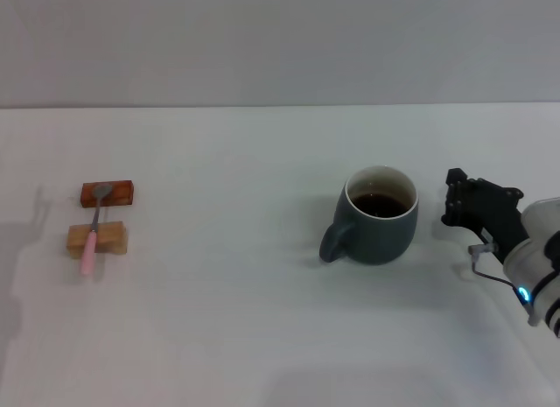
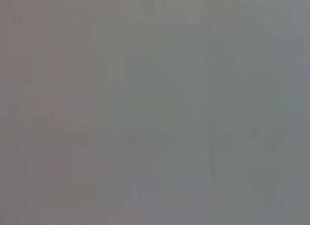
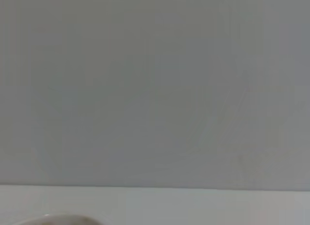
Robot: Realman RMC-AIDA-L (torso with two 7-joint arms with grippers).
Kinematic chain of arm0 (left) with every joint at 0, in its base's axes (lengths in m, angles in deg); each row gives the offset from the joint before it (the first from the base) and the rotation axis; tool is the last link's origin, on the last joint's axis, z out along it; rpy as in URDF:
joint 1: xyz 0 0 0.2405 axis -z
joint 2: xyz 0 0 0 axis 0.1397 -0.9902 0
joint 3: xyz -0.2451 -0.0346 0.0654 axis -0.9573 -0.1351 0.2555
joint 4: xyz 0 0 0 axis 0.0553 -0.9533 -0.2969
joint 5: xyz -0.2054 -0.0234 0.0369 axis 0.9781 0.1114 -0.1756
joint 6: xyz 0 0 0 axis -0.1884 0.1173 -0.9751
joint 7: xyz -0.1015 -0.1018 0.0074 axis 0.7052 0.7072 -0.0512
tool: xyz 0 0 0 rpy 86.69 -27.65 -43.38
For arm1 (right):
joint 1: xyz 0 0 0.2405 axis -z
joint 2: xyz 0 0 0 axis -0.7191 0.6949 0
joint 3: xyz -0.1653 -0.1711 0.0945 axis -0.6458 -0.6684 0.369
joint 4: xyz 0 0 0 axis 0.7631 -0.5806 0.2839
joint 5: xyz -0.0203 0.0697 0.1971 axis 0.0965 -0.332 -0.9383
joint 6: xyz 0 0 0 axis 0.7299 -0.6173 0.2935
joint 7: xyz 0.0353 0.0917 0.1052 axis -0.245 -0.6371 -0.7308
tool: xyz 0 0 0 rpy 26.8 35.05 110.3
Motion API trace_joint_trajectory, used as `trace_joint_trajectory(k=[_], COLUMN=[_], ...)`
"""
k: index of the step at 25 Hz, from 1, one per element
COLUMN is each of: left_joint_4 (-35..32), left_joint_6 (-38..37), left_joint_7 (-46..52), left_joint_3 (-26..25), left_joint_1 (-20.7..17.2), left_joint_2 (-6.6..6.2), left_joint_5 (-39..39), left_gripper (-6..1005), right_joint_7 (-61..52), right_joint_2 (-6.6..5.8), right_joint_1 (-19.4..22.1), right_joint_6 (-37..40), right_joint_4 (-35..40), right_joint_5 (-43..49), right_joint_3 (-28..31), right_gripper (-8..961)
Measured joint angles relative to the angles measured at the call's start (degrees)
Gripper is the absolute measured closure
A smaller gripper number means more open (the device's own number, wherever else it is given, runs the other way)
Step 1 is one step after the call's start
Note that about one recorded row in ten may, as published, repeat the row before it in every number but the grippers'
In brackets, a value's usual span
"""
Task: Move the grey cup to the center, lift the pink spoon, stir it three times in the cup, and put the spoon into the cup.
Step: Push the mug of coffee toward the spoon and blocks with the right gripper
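Observation:
The grey cup (image 1: pixel 378 228) stands right of the table's middle in the head view, its handle pointing left and dark liquid inside. My right gripper (image 1: pixel 453 197) hovers just right of the cup, a small gap away from its wall. The pink spoon (image 1: pixel 93 230) lies far left across two small blocks, its bowl on the far one and its pink handle towards the front. A pale curved edge (image 3: pixel 58 219) at the bottom of the right wrist view may be the cup's rim. My left gripper is out of view; its wrist view shows only plain grey.
A reddish-brown block (image 1: pixel 108 193) and a light wooden block (image 1: pixel 97 240) carry the spoon. The white table (image 1: pixel 227 319) runs back to a grey wall. A faint shadow falls at the table's left edge.

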Motion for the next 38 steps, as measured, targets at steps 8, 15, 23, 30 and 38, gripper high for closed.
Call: trace_joint_trajectory(k=[8,15,23,30,38], left_joint_4=[0.0,0.0,-0.1,-0.2,-0.4], left_joint_6=[0.0,0.0,0.0,0.0,0.0], left_joint_7=[0.0,0.0,0.8,1.0,1.2], left_joint_3=[0.3,0.3,0.3,0.3,0.3], left_joint_1=[0.0,0.0,0.0,0.3,0.3], left_joint_2=[0.0,0.0,0.0,0.0,0.0], left_joint_5=[0.0,0.0,0.1,0.2,0.2], left_gripper=[174,174,174,174,174], right_joint_7=[0.1,0.3,0.4,0.4,0.2], right_joint_2=[-0.05,-0.09,-0.04,0.0,0.11], right_joint_1=[-1.3,-2.2,-2.9,-3.6,-3.8], right_joint_6=[-2.0,-3.2,-3.8,-4.9,-5.5], right_joint_4=[-1.3,-3.4,-5.6,-7.4,-9.5], right_joint_5=[0.3,2.2,4.6,6.4,9.4], right_joint_3=[-0.2,-0.5,-0.5,-0.7,-0.7], right_gripper=[953,954,954,954,954])
